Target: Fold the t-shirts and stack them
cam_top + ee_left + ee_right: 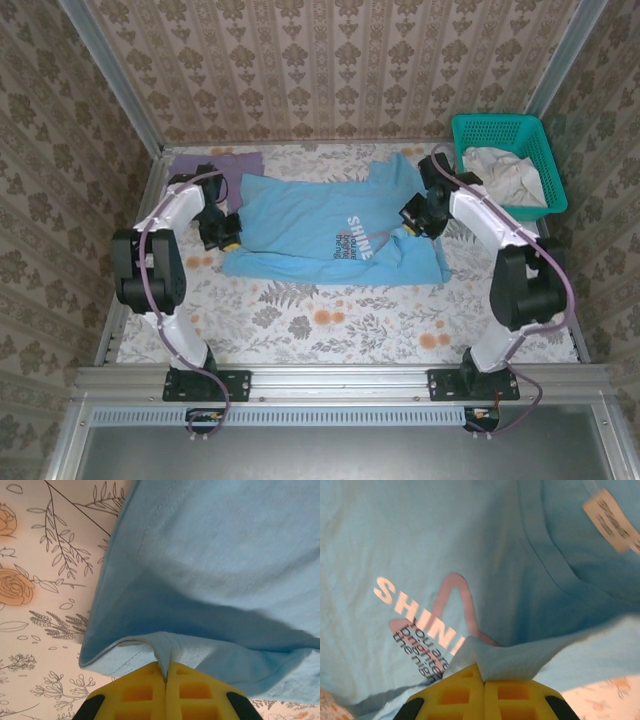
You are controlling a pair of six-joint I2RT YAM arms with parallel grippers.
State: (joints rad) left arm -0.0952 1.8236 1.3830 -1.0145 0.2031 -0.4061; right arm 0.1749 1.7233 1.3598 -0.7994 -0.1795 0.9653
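Blue tee [310, 225]: table centre, partly folded, front side being folded over toward the middle. Left gripper [165, 669] is clamped on its hem at 9 o'clock, right gripper [483, 672] on cloth near the collar at 3 o'clock. Purple tee [216, 165]: 11 o'clock, apparently folded. Blue fold and stacking outstanding.

Blue tee [310, 225] partly folded, centre; purple tee [215, 165] back-left; teal basket [497, 122] w/ cloth [500, 170] back-right.

Teal basket [497, 122] with cream cloth [505, 170], floral tablecloth [330, 325]
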